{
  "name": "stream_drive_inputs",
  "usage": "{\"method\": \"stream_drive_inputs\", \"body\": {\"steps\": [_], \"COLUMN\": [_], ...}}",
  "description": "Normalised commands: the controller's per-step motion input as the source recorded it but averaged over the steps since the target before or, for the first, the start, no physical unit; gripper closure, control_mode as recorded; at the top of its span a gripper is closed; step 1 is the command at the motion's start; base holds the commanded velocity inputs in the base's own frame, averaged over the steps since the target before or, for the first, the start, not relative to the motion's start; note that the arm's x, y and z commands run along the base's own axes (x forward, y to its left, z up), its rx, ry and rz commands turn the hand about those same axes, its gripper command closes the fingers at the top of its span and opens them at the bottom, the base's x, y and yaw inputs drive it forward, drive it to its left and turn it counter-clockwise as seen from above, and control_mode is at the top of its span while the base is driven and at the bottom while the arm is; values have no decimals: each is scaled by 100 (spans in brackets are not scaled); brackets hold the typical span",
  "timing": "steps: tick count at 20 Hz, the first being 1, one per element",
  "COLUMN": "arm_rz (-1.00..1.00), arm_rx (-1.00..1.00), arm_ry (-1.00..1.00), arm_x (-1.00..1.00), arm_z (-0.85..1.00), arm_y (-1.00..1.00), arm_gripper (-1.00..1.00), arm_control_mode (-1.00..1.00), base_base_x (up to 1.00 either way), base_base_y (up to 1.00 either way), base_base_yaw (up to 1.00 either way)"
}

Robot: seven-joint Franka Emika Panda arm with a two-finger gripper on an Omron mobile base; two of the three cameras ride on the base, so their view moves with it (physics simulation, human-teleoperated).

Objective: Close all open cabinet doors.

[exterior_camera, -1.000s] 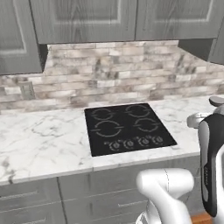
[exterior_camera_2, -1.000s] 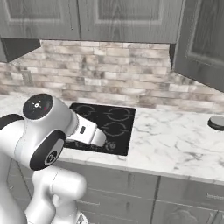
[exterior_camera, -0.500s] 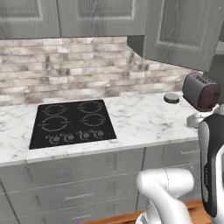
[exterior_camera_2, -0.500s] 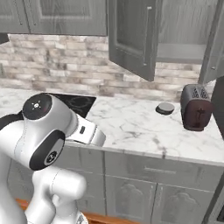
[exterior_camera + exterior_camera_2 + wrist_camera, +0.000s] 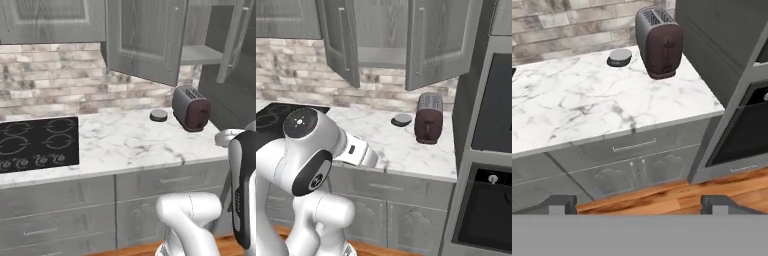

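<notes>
Your gripper (image 5: 639, 202) has its two fingertips (image 5: 559, 202) wide apart and nothing between them. It hangs low in front of the base cabinets and looks down at the marble counter (image 5: 572, 107), so it is well apart from the doors above; I think the arm is folded back only for driving, not for pushing.

On the counter you see one dark red toaster (image 5: 658, 41) and, just beside it, one small grey round dish (image 5: 619, 56). To the left lies one black cooktop (image 5: 37, 145).

Above the toaster, two cabinet doors stand open: the left door (image 5: 340, 37) and the right door (image 5: 438, 42), both swung out from one shelf compartment, handles at their free edges. Both must be pushed shut. The neighbouring upper door (image 5: 50, 20) on the left already looks closed. At the right stands one built-in oven (image 5: 491, 200).
</notes>
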Motion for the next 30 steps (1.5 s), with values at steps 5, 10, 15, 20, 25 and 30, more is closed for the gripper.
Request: {"method": "stream_drive_inputs", "body": {"steps": [5, 10, 15, 20, 25, 30], "arm_rz": [0, 0, 0, 0, 0, 0], "arm_rx": [0, 0, 0, 0, 0, 0], "arm_ry": [0, 0, 0, 0, -6, -10], "arm_x": [0, 0, 0, 0, -20, -39], "arm_z": [0, 0, 0, 0, 0, 3], "arm_y": [0, 0, 0, 0, 0, 0], "arm_gripper": [-100, -100, -100, -100, -100, -100], "arm_control_mode": [100, 100, 100, 100, -100, -100], "base_base_x": [37, 79, 67, 3, 0, 0], "base_base_y": [-22, 0, 0, 0, 0, 0], "base_base_yaw": [4, 0, -1, 0, 0, 0]}}
